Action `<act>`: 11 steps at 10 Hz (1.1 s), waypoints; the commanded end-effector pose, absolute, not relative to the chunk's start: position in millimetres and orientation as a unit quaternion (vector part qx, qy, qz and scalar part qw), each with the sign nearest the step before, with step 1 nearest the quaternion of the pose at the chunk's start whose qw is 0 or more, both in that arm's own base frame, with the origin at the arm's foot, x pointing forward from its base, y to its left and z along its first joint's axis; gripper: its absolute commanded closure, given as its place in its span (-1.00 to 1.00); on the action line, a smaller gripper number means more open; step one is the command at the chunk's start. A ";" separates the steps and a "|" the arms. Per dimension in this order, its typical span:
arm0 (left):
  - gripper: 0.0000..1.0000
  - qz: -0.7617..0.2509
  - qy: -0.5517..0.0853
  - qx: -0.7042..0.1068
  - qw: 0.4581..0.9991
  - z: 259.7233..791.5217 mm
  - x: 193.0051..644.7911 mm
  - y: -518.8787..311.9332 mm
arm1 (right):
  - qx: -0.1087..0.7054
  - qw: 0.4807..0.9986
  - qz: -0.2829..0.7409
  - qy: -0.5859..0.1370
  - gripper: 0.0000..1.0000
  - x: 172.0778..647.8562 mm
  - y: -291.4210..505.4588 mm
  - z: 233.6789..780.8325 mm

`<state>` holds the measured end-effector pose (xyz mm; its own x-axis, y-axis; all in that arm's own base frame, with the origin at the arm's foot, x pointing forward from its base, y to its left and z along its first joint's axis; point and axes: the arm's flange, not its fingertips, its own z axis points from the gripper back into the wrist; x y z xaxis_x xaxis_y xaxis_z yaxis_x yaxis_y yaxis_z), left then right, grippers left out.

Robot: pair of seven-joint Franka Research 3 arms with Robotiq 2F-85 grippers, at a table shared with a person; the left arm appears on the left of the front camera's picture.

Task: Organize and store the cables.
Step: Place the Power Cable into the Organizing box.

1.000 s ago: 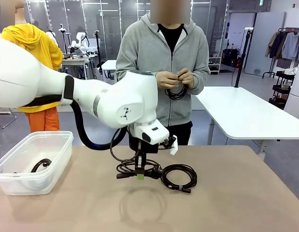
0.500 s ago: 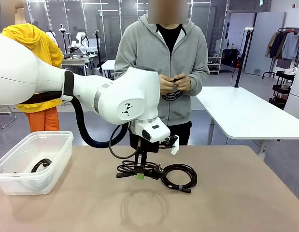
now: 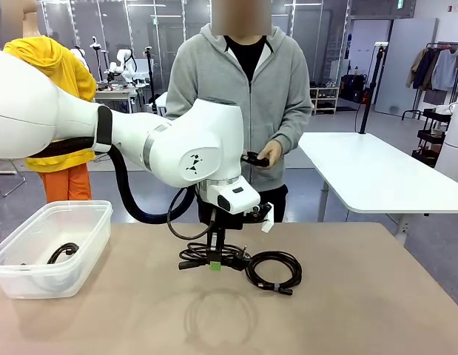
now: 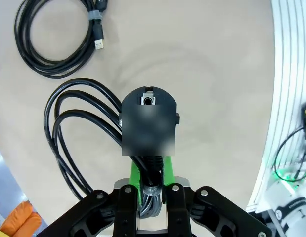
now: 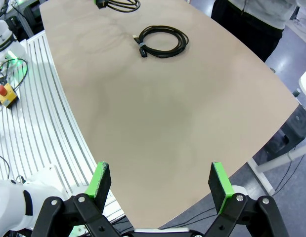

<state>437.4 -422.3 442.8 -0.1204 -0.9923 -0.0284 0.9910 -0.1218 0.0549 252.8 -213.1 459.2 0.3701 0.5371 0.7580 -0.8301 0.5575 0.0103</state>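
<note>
My left gripper (image 3: 214, 263) is shut on one of the cables, a loose black coil (image 3: 206, 255) hanging just over the table's middle. In the left wrist view its fingers (image 4: 152, 192) pinch the bundled strands, and the coil's loops (image 4: 64, 133) and round plug (image 4: 149, 121) spread out beyond them. A second tied coil (image 3: 274, 271) (image 4: 54, 44) (image 5: 160, 41) lies flat on the table just to the right. The person across the table holds a third small coil (image 3: 254, 159) in one hand. My right gripper (image 5: 160, 180) is open over the near table edge with nothing between its fingers.
A clear plastic bin (image 3: 88, 222) stands at the table's left with a black cable (image 3: 62, 253) inside. The tan table top (image 5: 167, 118) is bare between my right gripper and the coils. A white ribbed rail (image 5: 39, 128) runs along the near edge.
The person's hands dropped from chest height, and one hand now holds the small coil out lower. My left gripper has risen slightly with its coil.
</note>
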 end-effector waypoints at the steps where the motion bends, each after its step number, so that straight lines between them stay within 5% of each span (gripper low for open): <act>1: 0.61 -0.770 -0.042 0.016 0.637 480.9 450.9 -362.8 | 0.202 0.800 0.426 -0.371 -1.00 251.0 -211.8 460.0; 6: 0.61 -0.771 -0.084 0.076 0.627 532.6 442.2 -172.4 | 0.202 0.800 0.426 -0.371 -1.00 251.0 -211.8 460.0; 11: 0.61 -0.662 -0.107 0.062 0.740 532.6 441.7 -39.4 | 0.202 0.800 0.426 -0.371 -1.00 251.0 -211.8 460.0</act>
